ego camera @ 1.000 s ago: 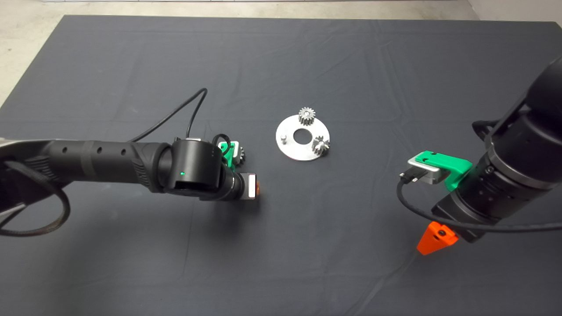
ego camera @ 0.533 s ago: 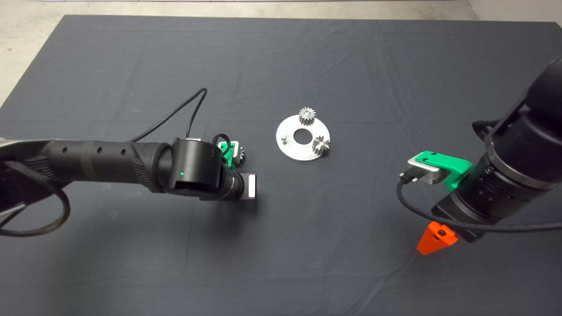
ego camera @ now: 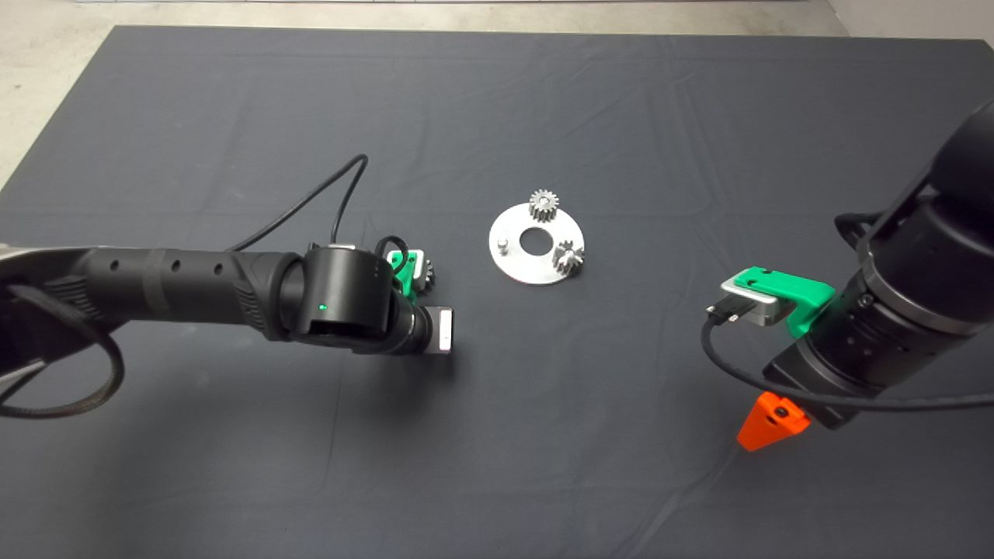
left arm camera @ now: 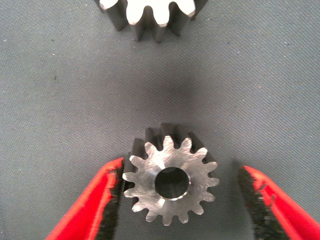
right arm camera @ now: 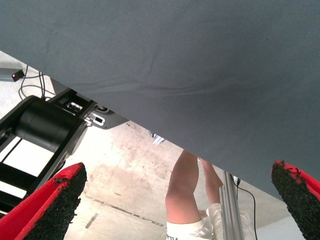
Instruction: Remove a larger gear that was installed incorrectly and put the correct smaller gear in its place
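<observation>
Sitting on the table's dark mat (ego camera: 233, 116), the smaller gear (left arm camera: 170, 180) lies flat between the open fingers (left arm camera: 97, 200) of the left hand (left arm camera: 182, 200), left of the round metal plate (ego camera: 536, 247). One pad touches its teeth; the other is apart. The right hand (right arm camera: 175, 210) waits wide open, holding nothing, above the mat.

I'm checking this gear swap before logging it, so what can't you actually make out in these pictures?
- Head view: the left gripper and the smaller gear it straddles are hidden under the left arm.
- Left wrist view: a second gear is cut off by the edge; its size is unclear.
- Head view: the plate gears are too small to compare.
</observation>
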